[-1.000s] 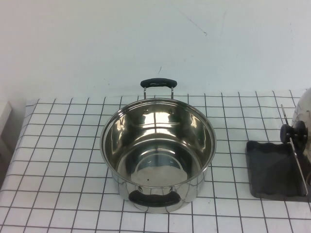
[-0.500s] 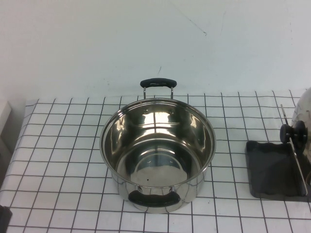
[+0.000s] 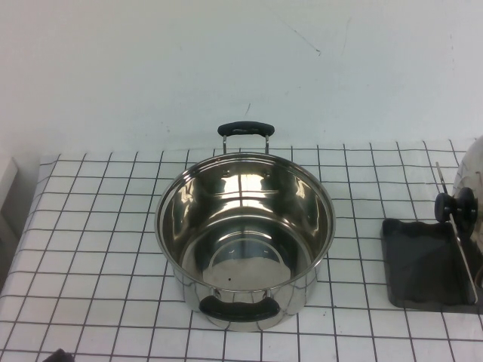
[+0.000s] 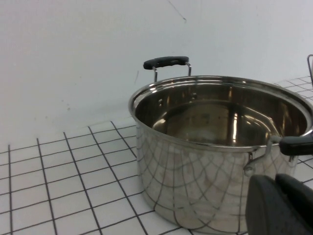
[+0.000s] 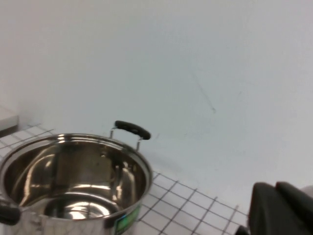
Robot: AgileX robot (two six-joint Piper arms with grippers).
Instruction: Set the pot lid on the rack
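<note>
Two grippers show only as dark slivers, and both are closed: the left gripper [image 4: 281,205] sits low at the near left of the table [image 3: 98,249], looking across at the pot [image 3: 245,234], while the right gripper [image 5: 283,208] appears only in its own wrist view, which takes in the pot and the wall, so its place on the table is unclear. Neither seems to hold anything. The lid [image 3: 474,181] is well apart from the left gripper, at the far right edge of the high view with the pot between them; it stands on edge in the rack [image 3: 415,264], its knob [image 3: 456,205] facing the pot and its dome against the upright wire [image 3: 456,241]. How it lies relative to the right gripper cannot be told. By the look of it the placing is done (though part of the lid is cut off by the view's edge, so its footing in the tray cannot be checked). The main risk from here, as I judge it, is a knock: a lid balanced on its rim and propped by thin wire could roll or tip out if the right arm brushes it while moving nearby. A lesser one is the left gripper nudging the pot's near handle [image 4: 296,145], sliding the pot toward the rack.
</note>
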